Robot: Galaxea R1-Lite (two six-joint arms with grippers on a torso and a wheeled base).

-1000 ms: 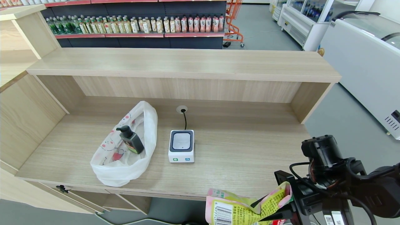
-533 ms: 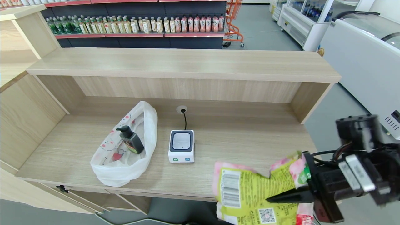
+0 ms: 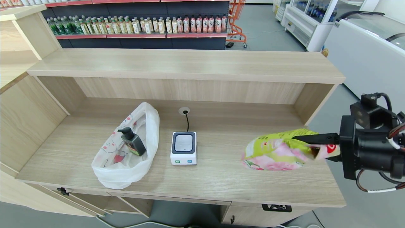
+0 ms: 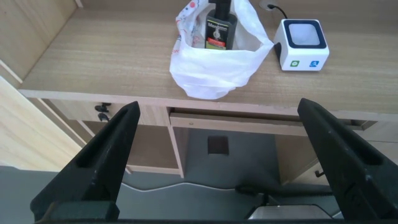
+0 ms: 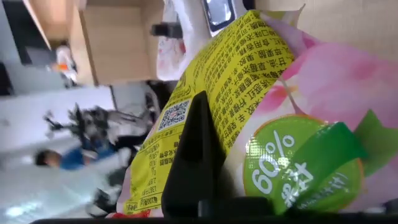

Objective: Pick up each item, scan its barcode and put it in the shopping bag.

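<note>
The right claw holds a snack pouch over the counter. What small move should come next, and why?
Probably carry the snack pouch leftward over the barcode scanner, barcode facing its window: the right claw holds it right of the scanner.

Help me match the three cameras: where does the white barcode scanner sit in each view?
Head view: scanner at mid-counter, just right of the shopping bag.
Left wrist view: scanner on the counter beside the bag.
Right wrist view: apparently the scanner, cut off at the picture's edge, beyond the snack packet.
Shared landmark: the shopping bag, beside the scanner each time.
</note>
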